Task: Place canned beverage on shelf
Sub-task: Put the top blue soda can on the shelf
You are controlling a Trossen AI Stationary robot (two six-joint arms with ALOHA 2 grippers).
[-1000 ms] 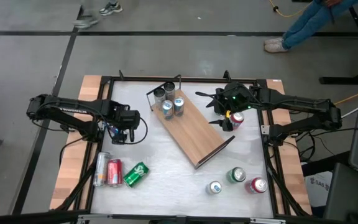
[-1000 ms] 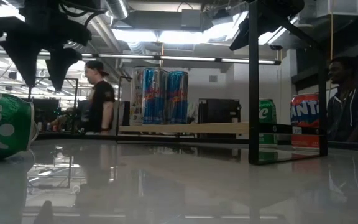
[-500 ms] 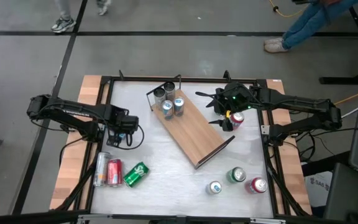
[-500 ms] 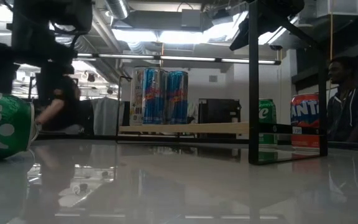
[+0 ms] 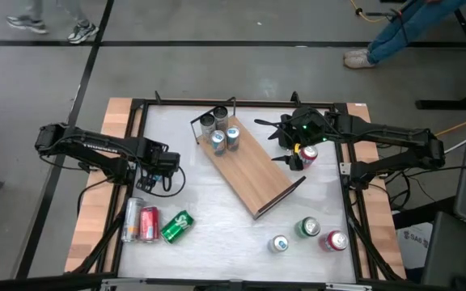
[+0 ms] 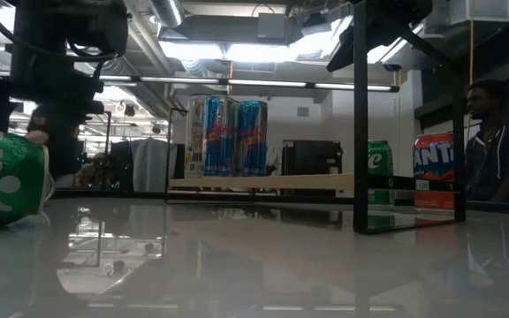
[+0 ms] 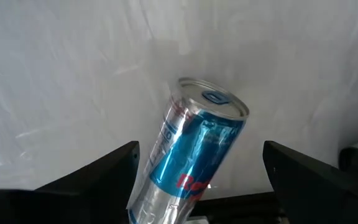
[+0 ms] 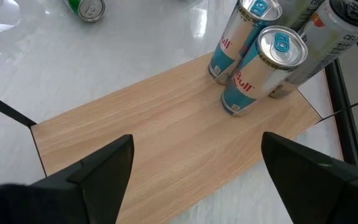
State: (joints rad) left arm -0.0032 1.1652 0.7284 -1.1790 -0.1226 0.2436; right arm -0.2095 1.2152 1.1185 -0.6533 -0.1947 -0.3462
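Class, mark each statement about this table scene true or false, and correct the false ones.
1. Four cans stand at one end of the shelf. True.
2. The left claw grips a green can. False: it is open, above a lying blue-and-silver can.
3. A green can lies on its side. True.
4. The right claw is over the table's middle. False: it is open, beside the shelf's right edge.
5. The shelf is full. False: most of the board is bare.
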